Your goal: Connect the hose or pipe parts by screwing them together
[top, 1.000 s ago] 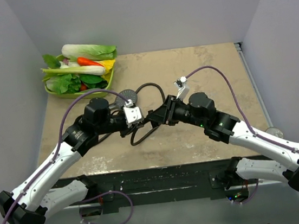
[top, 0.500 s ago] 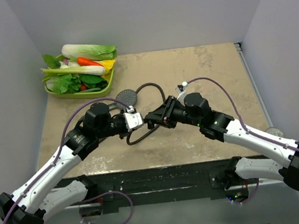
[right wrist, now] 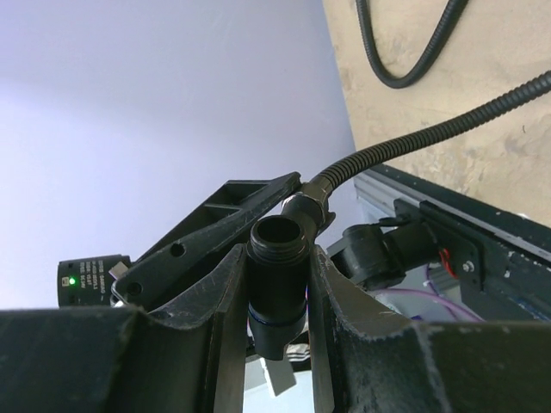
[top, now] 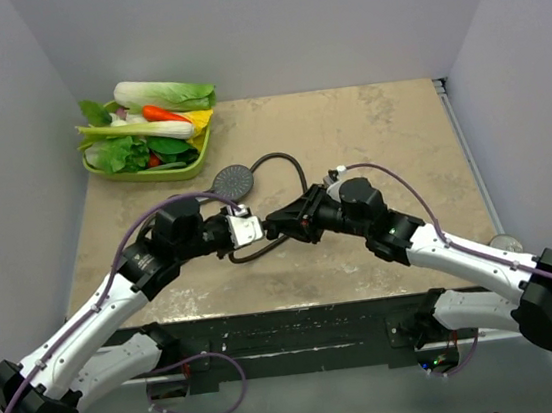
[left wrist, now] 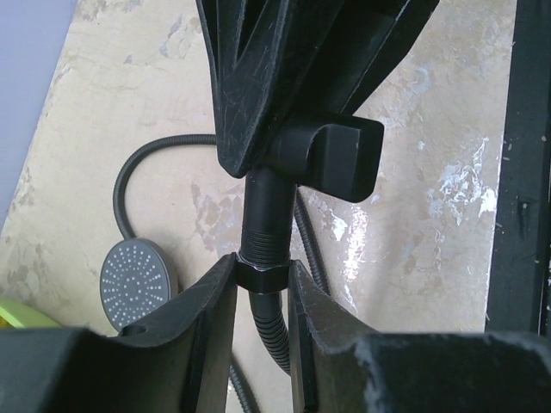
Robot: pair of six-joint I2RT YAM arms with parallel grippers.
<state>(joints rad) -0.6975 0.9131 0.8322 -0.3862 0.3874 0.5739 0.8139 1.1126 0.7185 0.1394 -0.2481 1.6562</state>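
Left claw (left wrist: 263, 267) is nearly closed, its two fingers pinching the end nut (left wrist: 261, 277) of the dark flexible hose (right wrist: 413, 142). Facing it just to the right, the right claw (right wrist: 277, 254) clamps a short black threaded fitting (right wrist: 277, 284) between its fingers, well above the table (top: 378, 133) near its front middle. In the left wrist view the fitting's threaded end lines up with the nut and seems to meet it. In the right wrist view the fitting's mouth shows open with the nut just behind its rim, so I cannot tell whether any thread has caught. From the nut the hose loops away over the table to the shower head (top: 234, 181), which lies face up just beyond the left claw. Vegetables (top: 157, 95) fill the far left corner. From above, both arms hide the joint itself.
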